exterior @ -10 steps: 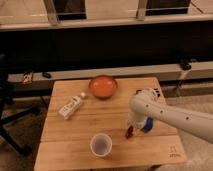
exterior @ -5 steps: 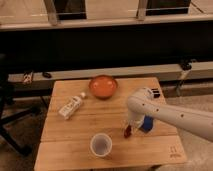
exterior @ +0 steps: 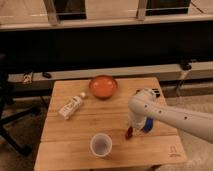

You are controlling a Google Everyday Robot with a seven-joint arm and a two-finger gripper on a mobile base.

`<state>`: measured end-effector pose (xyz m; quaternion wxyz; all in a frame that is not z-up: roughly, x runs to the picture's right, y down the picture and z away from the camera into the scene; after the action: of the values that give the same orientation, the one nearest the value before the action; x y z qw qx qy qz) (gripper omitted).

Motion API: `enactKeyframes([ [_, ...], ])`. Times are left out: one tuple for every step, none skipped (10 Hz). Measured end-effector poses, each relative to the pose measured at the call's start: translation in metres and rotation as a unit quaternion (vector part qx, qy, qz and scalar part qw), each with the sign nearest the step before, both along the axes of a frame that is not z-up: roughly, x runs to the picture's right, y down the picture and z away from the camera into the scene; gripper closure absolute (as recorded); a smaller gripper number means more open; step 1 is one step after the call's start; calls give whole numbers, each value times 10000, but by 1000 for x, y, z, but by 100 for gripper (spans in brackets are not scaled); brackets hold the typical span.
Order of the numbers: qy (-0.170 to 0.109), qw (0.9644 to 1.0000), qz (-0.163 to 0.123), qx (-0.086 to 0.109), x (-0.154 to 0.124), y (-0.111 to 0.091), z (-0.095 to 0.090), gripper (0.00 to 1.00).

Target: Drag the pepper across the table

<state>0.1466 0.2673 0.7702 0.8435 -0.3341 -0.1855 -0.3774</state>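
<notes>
One glossy dark-red pepper [exterior: 129, 133] under gripper [exterior: 132, 128], plank-grain table [exterior: 75, 140].

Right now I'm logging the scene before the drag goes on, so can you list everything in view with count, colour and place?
pepper: one, dark red, on the table right of the cup, at the gripper's tip
table: one, light wood, centre of view
cup: one, pale translucent, upright, near the front edge
bowl: one, orange-red, at the back edge, near the middle
bottle: one, white, lying on its side, left half of the table
blue object: one, blue, on the table's right half, largely hidden behind the arm
arm: one, white, reaching in from the right over the table
gripper: one, pointing down at the pepper, right of the cup
</notes>
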Motion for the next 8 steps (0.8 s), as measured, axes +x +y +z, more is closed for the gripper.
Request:
enactKeyframes([
  [-12, 10000, 13, 17, 0, -1, -1, 100],
  [-2, 10000, 31, 15, 3, 0, -2, 100],
  [4, 10000, 33, 13, 5, 0, -3, 100],
  [0, 10000, 28, 7, 5, 0, -3, 100],
  [-4, 10000, 25, 6, 5, 0, -3, 100],
  [8, 10000, 39, 2, 7, 1, -4, 100],
  [19, 10000, 55, -2, 10, 2, -5, 100],
  [25, 10000, 75, -4, 12, 2, -5, 100],
])
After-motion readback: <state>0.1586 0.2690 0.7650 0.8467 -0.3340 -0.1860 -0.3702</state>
